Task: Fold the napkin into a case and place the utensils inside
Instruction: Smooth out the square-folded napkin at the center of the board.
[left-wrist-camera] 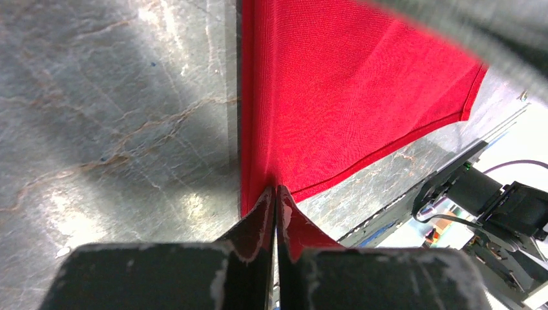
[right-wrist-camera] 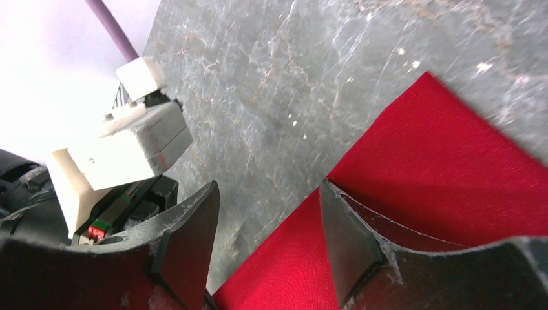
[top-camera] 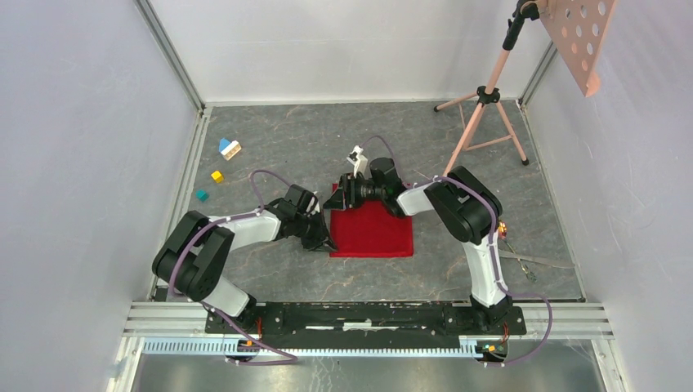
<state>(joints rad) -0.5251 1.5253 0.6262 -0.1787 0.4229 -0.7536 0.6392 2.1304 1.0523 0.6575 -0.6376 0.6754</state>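
Folding is only under way: the napkin point(top-camera: 372, 231) lies as one flat, squarish red sheet in the middle of the table point(top-camera: 327, 139). No narrow case is formed yet, and I cannot tell how many layers it has. The left gripper point(left-wrist-camera: 276, 197) has its fingers pressed together on the napkin's near left corner. The right gripper point(right-wrist-camera: 266, 188) stands with fingers apart astride the far left corner, gripping nothing. To do, by my reading: the remaining folds, then loading the utensils point(top-camera: 523, 263), which lie by the table's near right edge, well apart from the cloth. Count: one napkin; utensils too thin to count surely, perhaps two or three; three coloured toy blocks point(top-camera: 216, 175) along the left edge; one tripod point(top-camera: 484, 122) at the far right corner
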